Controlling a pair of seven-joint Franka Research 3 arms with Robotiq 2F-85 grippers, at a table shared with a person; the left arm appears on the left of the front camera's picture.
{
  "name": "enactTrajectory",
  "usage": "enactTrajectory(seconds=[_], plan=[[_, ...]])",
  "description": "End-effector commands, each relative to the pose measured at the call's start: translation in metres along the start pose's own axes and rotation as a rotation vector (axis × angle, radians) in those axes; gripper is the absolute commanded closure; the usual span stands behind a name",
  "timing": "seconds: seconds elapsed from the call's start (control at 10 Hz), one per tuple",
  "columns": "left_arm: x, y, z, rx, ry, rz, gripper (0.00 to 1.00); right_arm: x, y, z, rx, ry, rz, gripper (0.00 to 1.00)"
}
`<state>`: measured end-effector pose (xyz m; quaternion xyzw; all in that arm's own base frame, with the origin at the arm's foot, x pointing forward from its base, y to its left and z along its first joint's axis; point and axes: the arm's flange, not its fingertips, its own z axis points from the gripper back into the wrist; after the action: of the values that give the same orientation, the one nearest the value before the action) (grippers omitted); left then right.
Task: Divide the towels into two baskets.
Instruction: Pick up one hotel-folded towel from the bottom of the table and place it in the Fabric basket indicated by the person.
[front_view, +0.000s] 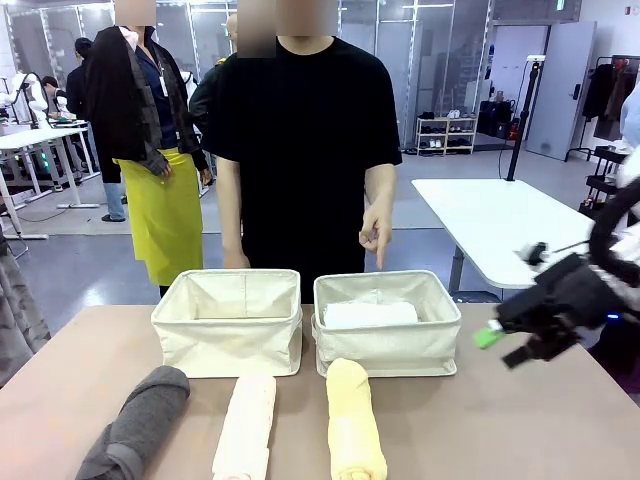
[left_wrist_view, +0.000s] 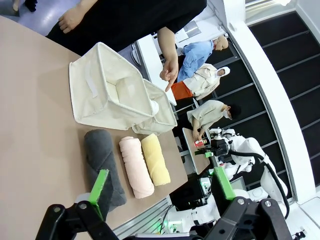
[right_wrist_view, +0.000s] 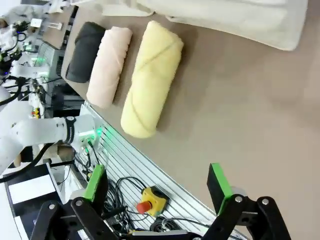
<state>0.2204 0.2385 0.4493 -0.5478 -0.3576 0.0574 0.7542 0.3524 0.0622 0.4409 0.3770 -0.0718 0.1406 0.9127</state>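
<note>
You have the white towel (front_view: 370, 314) lying in the right basket (front_view: 390, 350); the left basket (front_view: 228, 345) shows you bare lining. The dark grey towel (front_view: 140, 425), cream-peach towel (front_view: 247, 425) and pale yellow towel (front_view: 355, 430) lie side by side on the table (front_view: 520, 420) before the baskets. Your left gripper (left_wrist_view: 161, 184) and right gripper (right_wrist_view: 157, 187) both have their fingers spread wide, gripping nothing.

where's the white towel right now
In the front view the white towel lies inside the right basket, below the person's pointing hand, with the pale yellow towel on the table just in front of that basket.
</note>
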Motion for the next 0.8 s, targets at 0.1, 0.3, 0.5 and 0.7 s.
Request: enactTrajectory(seconds=[0.1,0.3,0.5,0.7], plan=[[0.000,0.000,0.003,-0.024,-0.011,-0.026,0.00,-0.020,0.057,-0.096,-0.197,0.021,-0.031,0.00],[0.000,0.000,0.003,-0.024,-0.011,-0.026,0.00,-0.025,0.085,-0.138,-0.326,0.014,-0.001,0.00],[0.000,0.000,0.003,-0.024,-0.011,-0.026,0.00,-0.033,0.101,-0.165,-0.369,0.022,0.041,0.00],[0.000,0.000,0.003,-0.024,-0.011,-0.026,0.00,-0.032,0.101,-0.185,-0.447,0.028,0.045,0.00]])
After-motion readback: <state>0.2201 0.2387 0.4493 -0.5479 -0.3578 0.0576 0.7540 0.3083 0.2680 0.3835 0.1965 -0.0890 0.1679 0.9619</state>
